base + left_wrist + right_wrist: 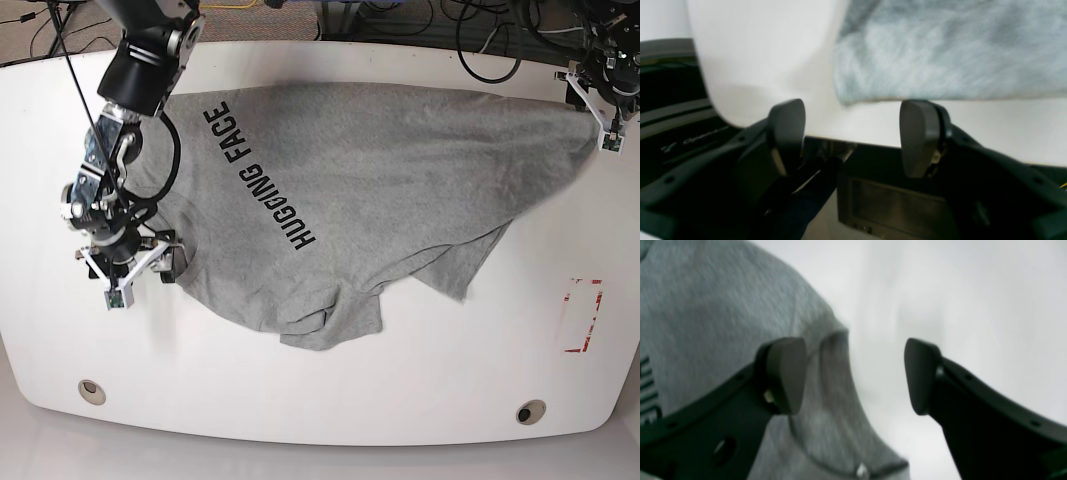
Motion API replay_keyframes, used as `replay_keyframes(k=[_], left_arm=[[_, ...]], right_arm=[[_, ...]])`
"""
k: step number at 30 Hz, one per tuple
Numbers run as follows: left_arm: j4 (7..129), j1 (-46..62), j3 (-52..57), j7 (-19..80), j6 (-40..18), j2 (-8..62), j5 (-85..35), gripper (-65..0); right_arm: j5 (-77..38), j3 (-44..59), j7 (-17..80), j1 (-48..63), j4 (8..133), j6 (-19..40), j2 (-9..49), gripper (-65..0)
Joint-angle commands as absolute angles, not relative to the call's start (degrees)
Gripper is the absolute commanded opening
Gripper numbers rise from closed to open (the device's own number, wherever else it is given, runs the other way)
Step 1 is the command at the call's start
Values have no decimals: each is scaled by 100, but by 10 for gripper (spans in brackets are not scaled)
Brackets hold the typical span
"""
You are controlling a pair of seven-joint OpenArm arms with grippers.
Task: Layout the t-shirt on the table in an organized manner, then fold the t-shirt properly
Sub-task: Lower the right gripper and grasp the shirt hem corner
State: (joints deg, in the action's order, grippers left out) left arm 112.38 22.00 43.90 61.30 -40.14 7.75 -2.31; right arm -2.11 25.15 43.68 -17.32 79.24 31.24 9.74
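Base view, item one: the t-shirt (380, 170), heather grey, spread across the upper middle of the white table (320, 400), printed side up with black lettering reading HUGGING FACE running on a slant. I count it only partly laid out — the lower edge is bunched and folded over near the table's centre, and one corner trails toward the far upper corner of the view. Item two: my right gripper (137, 264), at this view's left, by the shirt's edge. In the right wrist view its fingers (786, 373) stand wide apart with nothing between them; one finger hangs over a rounded fold of grey cloth (723, 313), the other over bare table (973, 306). Whether either pad touches the surface I cannot tell, as the picture is blurred. Item three: my left gripper (603, 108), at the view's upper right, by the shirt's corner at the table's edge. In the left wrist view its fingers (917, 133) are likewise spread wide and empty — the cloth's hem (940, 60) lies just beyond the fingertips, apart from them, on the table (756, 60). Item four: a red-outlined rectangle (581, 315) on the table, right of the shirt and clear of it. Item five: two round grommet holes (91, 390) near the front edge.
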Motion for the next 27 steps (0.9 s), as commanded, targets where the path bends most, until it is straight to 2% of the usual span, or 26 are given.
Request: replay_keyframes(k=[1, 10, 19, 27], left_arm=[[11336, 2185, 4497, 6070, -4000, 857, -286, -247], [11336, 2185, 5024, 6070, -4000, 892, -945, -249], [11336, 2185, 5341, 6070, -4000, 901, -1165, -249], [11336, 2185, 5341, 6070, -4000, 901, -1165, -250]], right_arm=[[-303, 2404, 3978, -2246, 7398, 3116, 1121, -209], [-321, 1833, 3081, -3284, 5473, 3116, 1279, -206], [-277, 1771, 2149, -3996, 3705, 3108, 1305, -206], [-268, 1754, 1640, -4092, 2949, 3108, 1305, -206]])
